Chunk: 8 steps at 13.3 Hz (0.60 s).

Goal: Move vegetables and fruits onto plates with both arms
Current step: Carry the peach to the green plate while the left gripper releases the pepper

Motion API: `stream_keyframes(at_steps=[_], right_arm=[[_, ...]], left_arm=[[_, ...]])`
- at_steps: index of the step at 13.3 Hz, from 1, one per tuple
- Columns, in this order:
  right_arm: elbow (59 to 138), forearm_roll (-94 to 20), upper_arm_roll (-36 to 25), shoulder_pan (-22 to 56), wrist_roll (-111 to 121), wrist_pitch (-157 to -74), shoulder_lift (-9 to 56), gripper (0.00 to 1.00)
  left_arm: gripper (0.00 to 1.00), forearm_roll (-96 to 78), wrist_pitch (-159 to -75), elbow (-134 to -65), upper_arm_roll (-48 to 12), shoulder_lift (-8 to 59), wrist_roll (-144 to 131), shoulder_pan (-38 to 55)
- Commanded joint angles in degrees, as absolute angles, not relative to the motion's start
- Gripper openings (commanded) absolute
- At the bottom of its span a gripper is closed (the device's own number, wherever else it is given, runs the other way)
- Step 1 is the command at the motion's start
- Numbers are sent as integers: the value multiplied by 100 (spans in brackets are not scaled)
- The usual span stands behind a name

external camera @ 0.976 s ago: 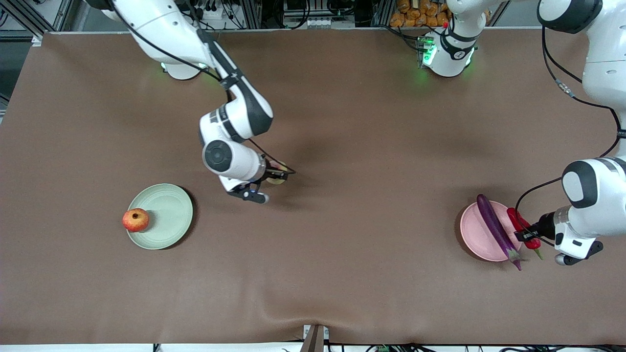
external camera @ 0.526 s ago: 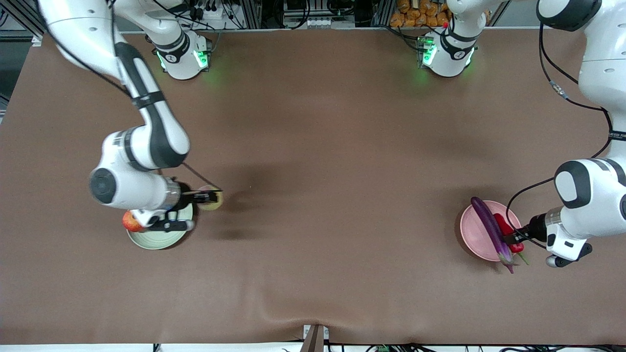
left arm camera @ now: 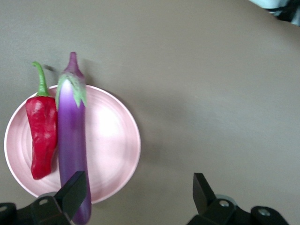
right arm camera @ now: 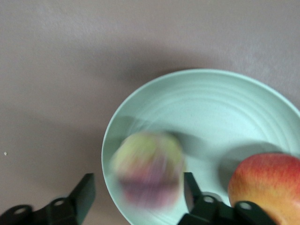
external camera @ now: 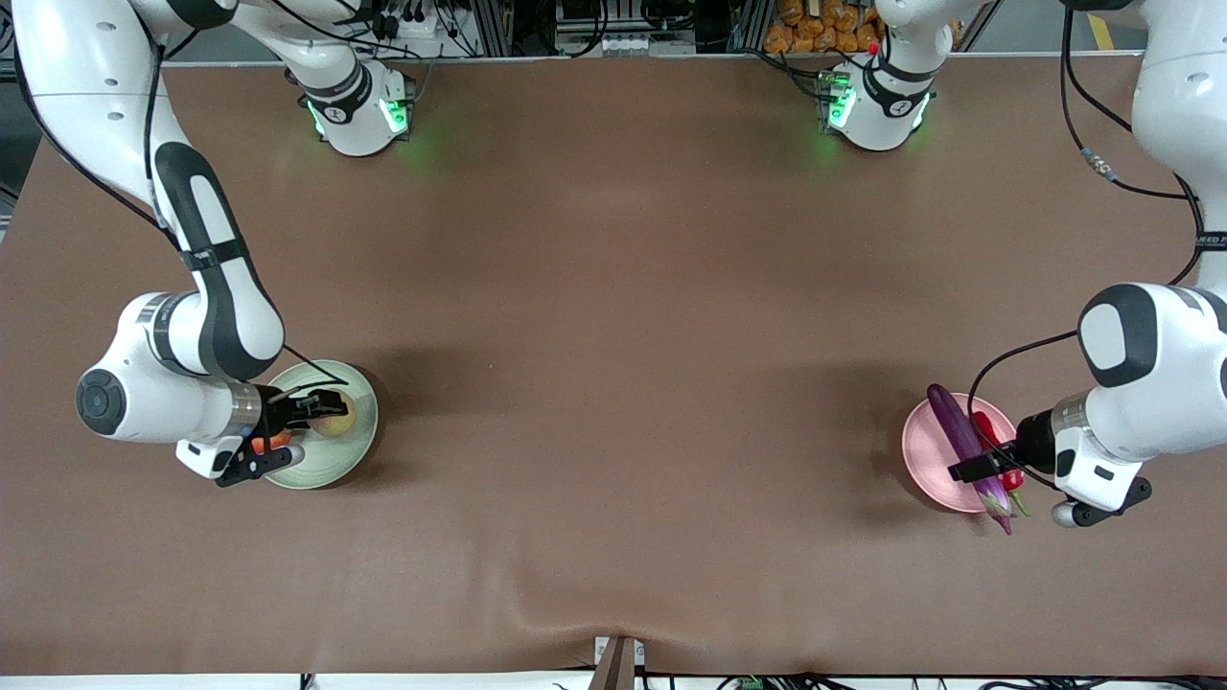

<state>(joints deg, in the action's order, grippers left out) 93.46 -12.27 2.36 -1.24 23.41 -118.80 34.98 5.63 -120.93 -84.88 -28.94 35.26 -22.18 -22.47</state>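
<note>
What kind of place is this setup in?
Probably a robotics lab: two Franka arms bolted along a brown-covered table, aluminium framing and cables at its edge, and staged produce on a green plate and a pink plate.

Two white jointed arms, glossy shells, black-grey joint bands, round grey end caps. Right arm [external camera: 206,316]; left arm [external camera: 1150,383]. Thin black cables run along both. Bases lit green. Small black grippers: right gripper [external camera: 312,407], left gripper [external camera: 973,470].
</note>
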Motion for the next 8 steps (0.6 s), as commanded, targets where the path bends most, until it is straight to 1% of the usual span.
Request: stream_keyframes(at_steps=[1, 3, 5, 7, 8], right_arm=[[8914, -1099, 343, -141, 2356, -11751, 3420, 100], [8772, -1072, 325, -167, 2294, -11331, 3052, 100], [8841, -793, 142, -150, 1796, -11189, 2490, 100], [9060, -607, 123, -158, 1600, -10576, 1806, 100], [9340, -537, 106, -132, 1443, -10478, 1375, 100]], left_arm=[[100, 554, -11439, -8622, -3066, 2764, -2224, -2294], [100, 554, -10788, -8605, -3163, 2034, -2241, -2285], [100, 545, -10050, -8587, -3295, 1383, -2224, -2303], [100, 554, -9617, -8176, -3313, 1099, -2198, -2311], [100, 545, -9354, -7956, -3305, 1099, -2171, -2346]])
